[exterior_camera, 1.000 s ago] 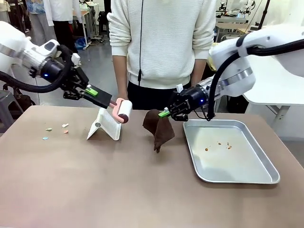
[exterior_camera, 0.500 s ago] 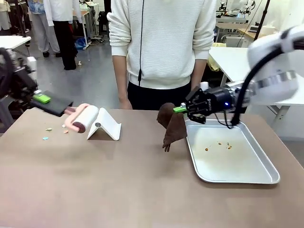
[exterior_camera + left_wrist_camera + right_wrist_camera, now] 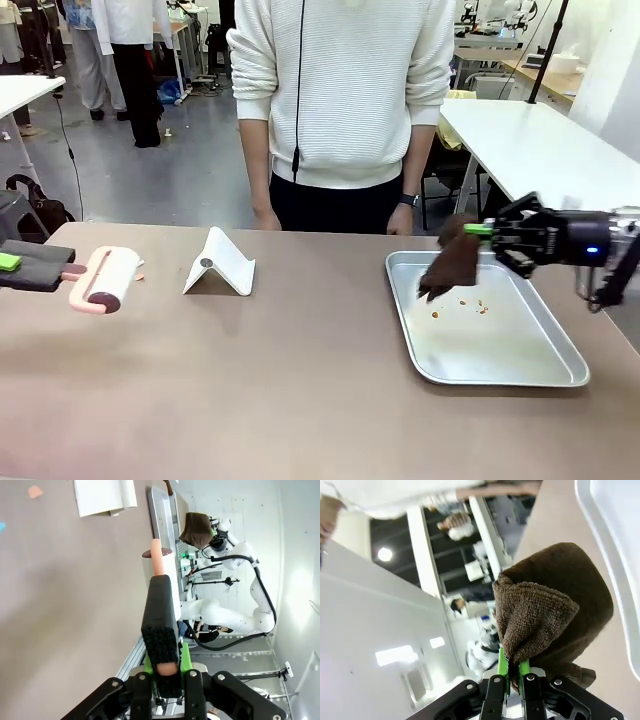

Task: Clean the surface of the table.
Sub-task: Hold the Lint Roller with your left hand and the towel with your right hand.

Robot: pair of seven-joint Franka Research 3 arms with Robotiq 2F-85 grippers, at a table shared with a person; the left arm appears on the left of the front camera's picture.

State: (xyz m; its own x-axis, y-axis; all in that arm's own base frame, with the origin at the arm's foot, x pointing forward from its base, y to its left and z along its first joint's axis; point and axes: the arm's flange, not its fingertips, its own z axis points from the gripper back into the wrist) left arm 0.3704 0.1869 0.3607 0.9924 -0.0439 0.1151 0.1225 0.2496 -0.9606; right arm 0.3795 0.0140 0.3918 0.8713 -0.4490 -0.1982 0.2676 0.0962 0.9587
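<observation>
The desk point(image 3: 300, 400), a wide matte brown surface, carries a metal tray point(image 3: 402, 305), which serves as the reference for all positions below. The tray lies flat on the desk and holds a few small crumbs point(image 3: 462, 303) near its centre. The right hand point(image 3: 478, 230) is positioned above the far edge of the tray, with its green pads clamped together on a brown cloth point(image 3: 450, 262). The cloth hangs free from the pads above the far-left part of the tray, and in the right wrist view its folded terry edge sits pinched between the two fingers point(image 3: 502, 667). A white folded stand point(image 3: 222, 263) sits on the desk well to the left of the tray. The left hand point(image 3: 10, 262) is located much farther left of the tray, beyond the stand, and is closed on the black grip of a lint roller point(image 3: 105, 278). The roller has a pink frame and a white drum, and its drum end points toward the tray. The drum is held clear of the desk. Small coloured scraps point(image 3: 139, 277) lie on the desk left of the stand, just beside the drum. A person point(image 3: 340, 90) in a white sweater stands at the far side of the desk, behind and left of the tray.
</observation>
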